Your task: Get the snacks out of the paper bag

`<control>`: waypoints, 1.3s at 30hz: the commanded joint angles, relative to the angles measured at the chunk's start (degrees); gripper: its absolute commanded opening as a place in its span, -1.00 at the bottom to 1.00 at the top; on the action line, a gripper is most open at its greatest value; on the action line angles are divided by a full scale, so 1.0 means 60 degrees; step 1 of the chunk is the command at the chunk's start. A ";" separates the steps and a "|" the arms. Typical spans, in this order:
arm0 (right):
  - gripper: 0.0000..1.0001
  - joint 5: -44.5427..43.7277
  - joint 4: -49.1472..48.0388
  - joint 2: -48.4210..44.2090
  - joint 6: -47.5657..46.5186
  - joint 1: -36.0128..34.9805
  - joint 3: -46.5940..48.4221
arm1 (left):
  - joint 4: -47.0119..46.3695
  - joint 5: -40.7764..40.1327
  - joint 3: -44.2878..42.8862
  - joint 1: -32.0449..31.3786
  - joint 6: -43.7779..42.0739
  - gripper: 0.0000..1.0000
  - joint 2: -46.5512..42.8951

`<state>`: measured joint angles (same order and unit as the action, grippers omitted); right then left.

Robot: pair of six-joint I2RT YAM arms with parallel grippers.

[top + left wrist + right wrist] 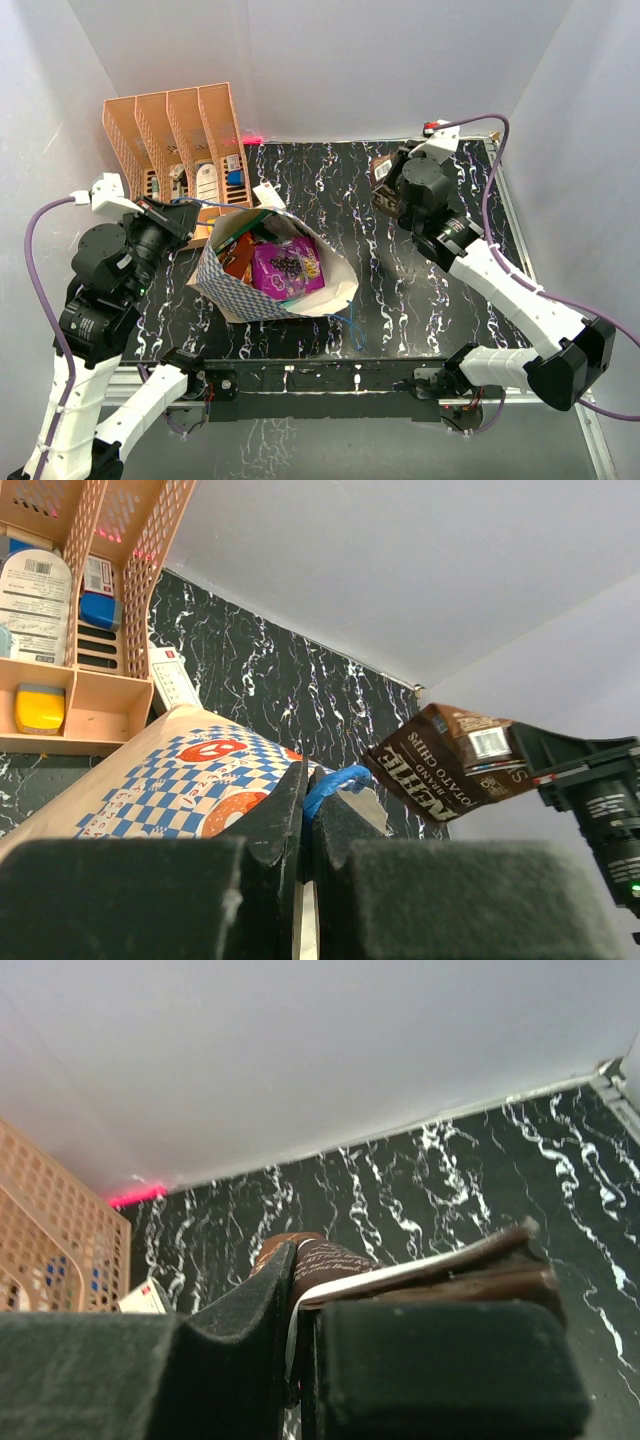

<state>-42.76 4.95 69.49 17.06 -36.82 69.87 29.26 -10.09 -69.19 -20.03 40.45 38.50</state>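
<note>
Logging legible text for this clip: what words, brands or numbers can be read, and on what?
"KETTLE BRAND POTATO CHIPS": on the brown snack packet, upside down in the left wrist view.
Script on that packet in the right wrist view: too blurred.
White labelled item in the file organiser: barcode and print too small.
Red print on the paper bag: unreadable.

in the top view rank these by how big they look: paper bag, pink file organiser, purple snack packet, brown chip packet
1. paper bag and pink file organiser: about alike, too close to rank.
2. purple snack packet.
3. brown chip packet: smallest, but only partly visible.
</note>
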 commanded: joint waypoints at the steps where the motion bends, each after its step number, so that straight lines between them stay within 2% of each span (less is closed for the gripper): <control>1: -0.85 0.0923 -0.0254 -0.0080 0.1124 0.0396 -0.0436 | -0.0203 -0.0159 -0.0496 0.0025 -0.0240 -1.00 -0.0030; 6: -0.85 0.1540 -0.0239 0.0140 0.1600 0.1078 -0.1023 | -0.0200 -0.0177 -0.0399 0.0028 -0.0288 -1.00 -0.0052; 13: -0.85 0.3326 0.0005 0.0632 0.2867 0.2560 -0.1424 | -0.0183 -0.0166 -0.0297 0.0014 -0.0251 -1.00 -0.0132; 25: -0.82 0.6057 0.0154 0.2875 0.4175 0.5610 -0.0963 | 0.0064 0.0003 -0.0466 0.0027 -0.0037 -1.00 -0.0172; 28: -0.68 0.5868 0.0114 0.3686 0.3993 0.6096 -0.0588 | 0.0081 0.0162 -0.0439 0.0021 0.0101 -1.00 -0.0220; 31: -0.28 0.6224 -0.0015 0.4591 0.3465 0.6947 -0.0063 | 0.0141 0.0341 -0.0500 0.0013 0.0158 -1.00 -0.0169; 35: 0.18 0.7112 0.0293 0.5861 0.2594 0.7400 0.0998 | 0.0281 0.0410 -0.0649 0.0007 0.0117 -1.00 -0.0050; 37: 0.25 0.7408 0.1495 0.6330 0.2481 0.7575 0.1616 | 0.0335 0.0452 -0.0737 0.0009 0.0076 -1.00 -0.0019; 39: 0.32 0.7613 0.1972 0.6339 0.2428 0.7591 0.1697 | 0.0341 0.0502 -0.0733 0.0006 0.0079 -1.00 -0.0001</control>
<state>-1.87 11.07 107.11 35.09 8.40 75.46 32.03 -7.90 -70.78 -20.05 41.12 38.65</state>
